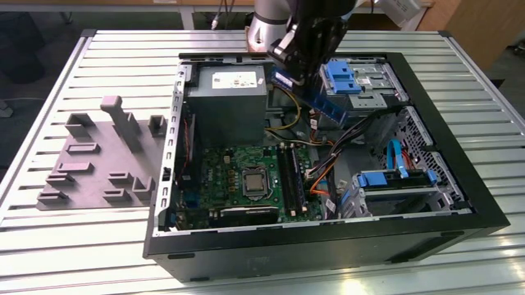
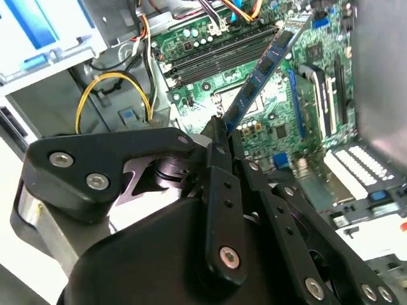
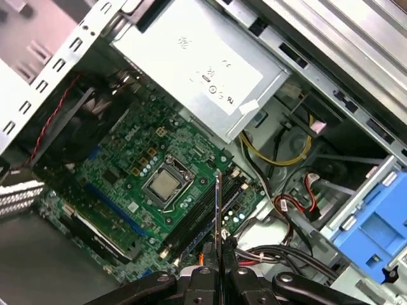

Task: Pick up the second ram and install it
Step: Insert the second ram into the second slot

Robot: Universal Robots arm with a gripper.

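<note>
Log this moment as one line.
hand: shut on second ram | position: above open case, over motherboard | ram: not seated

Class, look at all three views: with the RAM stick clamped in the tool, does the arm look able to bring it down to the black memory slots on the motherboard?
Probably yes. The tool holds the second ram above the open case, and the memory slots lie uncovered below. Orange and black cables run close beside the slots in the exterior view, but none appears to cross them.

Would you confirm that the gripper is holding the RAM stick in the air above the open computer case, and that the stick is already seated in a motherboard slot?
Not seated: in the exterior view the gripper holds the RAM stick in the air above the open computer case, clear of the motherboard slots.
</note>
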